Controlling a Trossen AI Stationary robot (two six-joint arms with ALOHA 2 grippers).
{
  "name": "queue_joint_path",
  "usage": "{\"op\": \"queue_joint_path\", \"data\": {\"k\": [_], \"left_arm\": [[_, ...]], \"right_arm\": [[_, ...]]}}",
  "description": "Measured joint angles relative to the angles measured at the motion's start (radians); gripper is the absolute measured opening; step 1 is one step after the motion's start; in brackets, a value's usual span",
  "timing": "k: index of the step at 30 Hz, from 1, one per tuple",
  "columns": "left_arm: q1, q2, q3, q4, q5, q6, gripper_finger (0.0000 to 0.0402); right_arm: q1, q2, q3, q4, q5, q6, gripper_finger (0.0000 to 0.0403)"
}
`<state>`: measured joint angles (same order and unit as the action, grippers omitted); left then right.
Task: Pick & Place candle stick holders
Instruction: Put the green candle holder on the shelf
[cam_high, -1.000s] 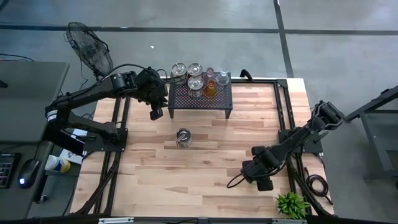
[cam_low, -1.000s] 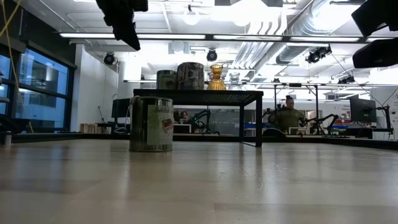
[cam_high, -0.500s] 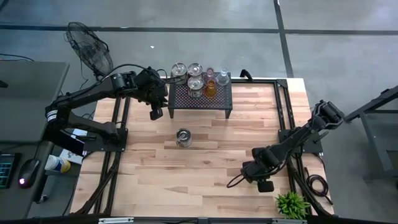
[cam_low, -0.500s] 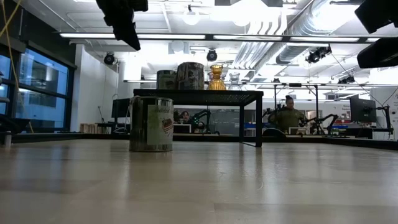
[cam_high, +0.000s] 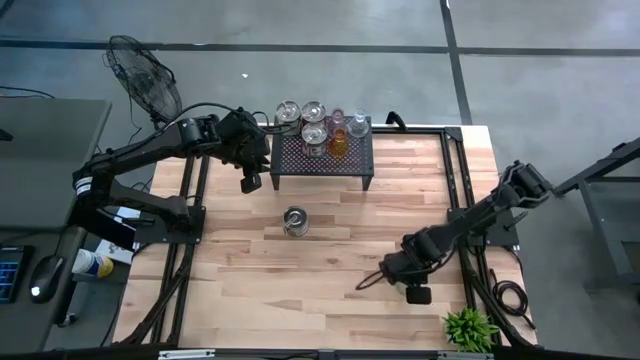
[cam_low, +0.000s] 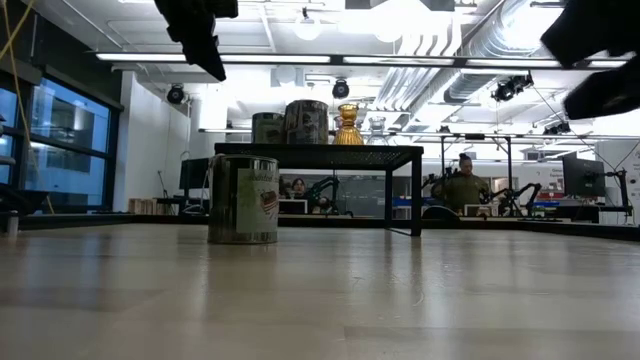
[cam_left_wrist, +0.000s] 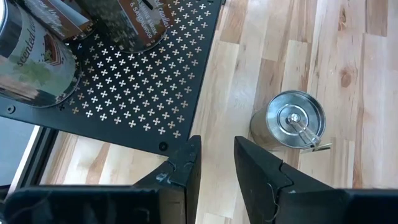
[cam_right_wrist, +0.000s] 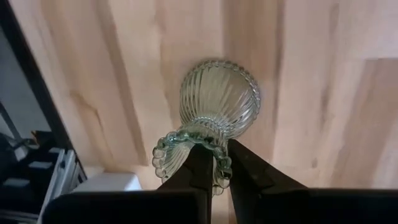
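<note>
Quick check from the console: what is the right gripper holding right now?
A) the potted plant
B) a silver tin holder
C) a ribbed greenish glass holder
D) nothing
C: the right wrist view shows the right gripper shut on the beaded rim of the ribbed greenish glass holder, above the wooden table.

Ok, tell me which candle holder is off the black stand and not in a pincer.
The silvery tin holder, standing alone on the wooden table in front of the stand.
</note>
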<state>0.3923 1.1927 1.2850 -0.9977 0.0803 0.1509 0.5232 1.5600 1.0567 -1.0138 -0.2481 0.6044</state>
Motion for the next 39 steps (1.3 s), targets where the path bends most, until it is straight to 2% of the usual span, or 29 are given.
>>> {"op": "queue_joint_path", "data": {"k": [9,16,27,34,39], "left_arm": [[0.000,0.000,0.000,0.000,0.000,0.002,0.0092],[0.000,-0.011,0.000,-0.017,-0.001,-0.006,0.0092],[0.000,-0.156,0.000,-0.016,-0.023,-0.006,0.0092],[0.000,-0.247,-0.011,-0.016,-0.050,-0.007,0.0092],[0.000,-0.339,-0.062,0.000,-0.065,-0.032,0.0092]], "right_arm": [[-0.122,0.000,0.071,-0.029,-0.072,0.011,0.0019],[-0.240,0.000,0.181,-0.123,-0.063,-0.003,0.0019],[-0.418,0.000,0.406,-0.364,0.007,-0.082,0.0019],[-0.547,-0.001,0.533,-0.389,0.011,-0.080,0.0019],[-0.625,-0.001,0.613,-0.392,0.015,-0.082,0.0019]]}}
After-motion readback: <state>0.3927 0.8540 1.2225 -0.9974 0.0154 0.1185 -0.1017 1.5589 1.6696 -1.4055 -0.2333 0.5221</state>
